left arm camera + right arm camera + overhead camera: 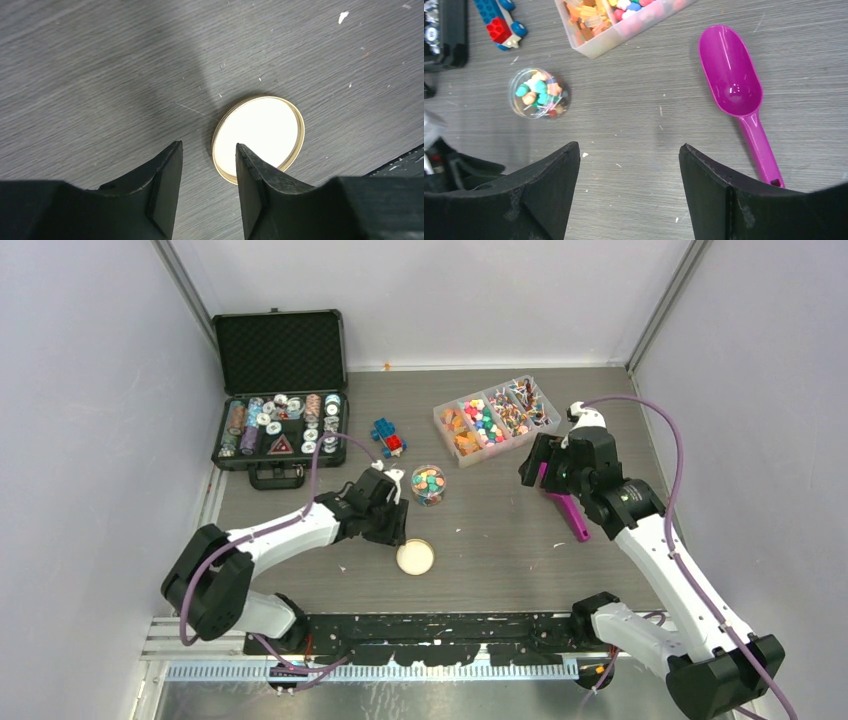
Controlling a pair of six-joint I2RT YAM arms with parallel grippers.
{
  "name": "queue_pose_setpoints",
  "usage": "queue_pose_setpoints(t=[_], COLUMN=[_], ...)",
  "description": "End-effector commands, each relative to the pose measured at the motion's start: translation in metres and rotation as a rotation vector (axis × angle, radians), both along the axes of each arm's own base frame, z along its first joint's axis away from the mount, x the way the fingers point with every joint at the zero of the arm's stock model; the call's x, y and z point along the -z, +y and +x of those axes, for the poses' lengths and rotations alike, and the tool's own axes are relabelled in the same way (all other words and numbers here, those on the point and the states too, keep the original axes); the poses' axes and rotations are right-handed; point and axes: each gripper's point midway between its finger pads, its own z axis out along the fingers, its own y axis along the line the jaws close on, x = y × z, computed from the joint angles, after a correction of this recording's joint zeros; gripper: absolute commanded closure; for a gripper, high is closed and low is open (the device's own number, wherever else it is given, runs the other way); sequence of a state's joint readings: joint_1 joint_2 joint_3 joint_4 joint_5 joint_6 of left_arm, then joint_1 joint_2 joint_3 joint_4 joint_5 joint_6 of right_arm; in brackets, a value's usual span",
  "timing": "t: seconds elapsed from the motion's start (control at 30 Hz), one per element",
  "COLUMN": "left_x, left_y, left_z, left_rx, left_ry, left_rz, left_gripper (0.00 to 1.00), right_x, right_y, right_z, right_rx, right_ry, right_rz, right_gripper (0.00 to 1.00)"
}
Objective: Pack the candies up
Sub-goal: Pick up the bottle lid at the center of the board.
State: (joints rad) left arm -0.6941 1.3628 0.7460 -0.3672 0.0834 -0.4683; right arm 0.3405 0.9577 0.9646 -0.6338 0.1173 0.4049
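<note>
Left pincer (208,150): released, empty, poised over the near edge of a round lid (260,135), probably to pick it up. Uncapped jar (512,100), ahead-left of the right pincer (629,150): holds candies (540,89); more in the tray (591,47) beyond. Right pincer: released, empty; scoop (730,75) lies ahead-right.

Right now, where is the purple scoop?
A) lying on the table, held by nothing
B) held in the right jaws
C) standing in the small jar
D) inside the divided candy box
A: in the right wrist view the purple scoop lies flat on the table, beside the right jaws, which stand open with nothing between them.
</note>
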Motion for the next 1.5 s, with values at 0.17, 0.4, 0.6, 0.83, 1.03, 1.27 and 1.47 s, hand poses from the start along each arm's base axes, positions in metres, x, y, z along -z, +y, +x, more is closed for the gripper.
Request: queue_pose_setpoints(t=[0.17, 0.4, 0.6, 0.83, 1.03, 1.27, 1.47], left_x=[0.020, 0.033, 0.022, -0.018, -0.072, -0.152, -0.199], left_y=[-0.016, -0.014, -0.015, -0.031, -0.056, -0.079, -0.093], left_z=[-0.003, -0.011, -0.014, -0.016, -0.021, -0.025, -0.028], left_rx=[0.052, 0.085, 0.093, 0.089, 0.058, 0.073, 0.059], left_ry=[-0.005, 0.039, 0.035, -0.005, 0.064, 0.089, 0.166], left_rz=[0.022, 0.040, 0.019, -0.133, -0.451, -0.783, -1.041], left_gripper=[0.60, 0.87, 1.00, 1.00, 1.00, 1.00, 1.00], right_x=[-0.011, -0.019, -0.025, -0.038, -0.077, -0.112, -0.130], right_y=[0.020, 0.025, 0.038, 0.061, 0.089, 0.100, 0.118], right_z=[-0.002, -0.009, -0.010, -0.005, -0.016, -0.049, -0.067], right_rx=[-0.055, -0.086, -0.143, -0.248, -0.500, -0.722, -0.855], right_ry=[-0.055, -0.094, -0.136, -0.238, -0.569, -1.019, -1.166], right_rz=[0.123, 0.160, 0.223, 0.322, 0.391, 0.328, 0.383], right_gripper=[0.23, 0.23, 0.23, 0.22, 0.22, 0.18, 0.18])
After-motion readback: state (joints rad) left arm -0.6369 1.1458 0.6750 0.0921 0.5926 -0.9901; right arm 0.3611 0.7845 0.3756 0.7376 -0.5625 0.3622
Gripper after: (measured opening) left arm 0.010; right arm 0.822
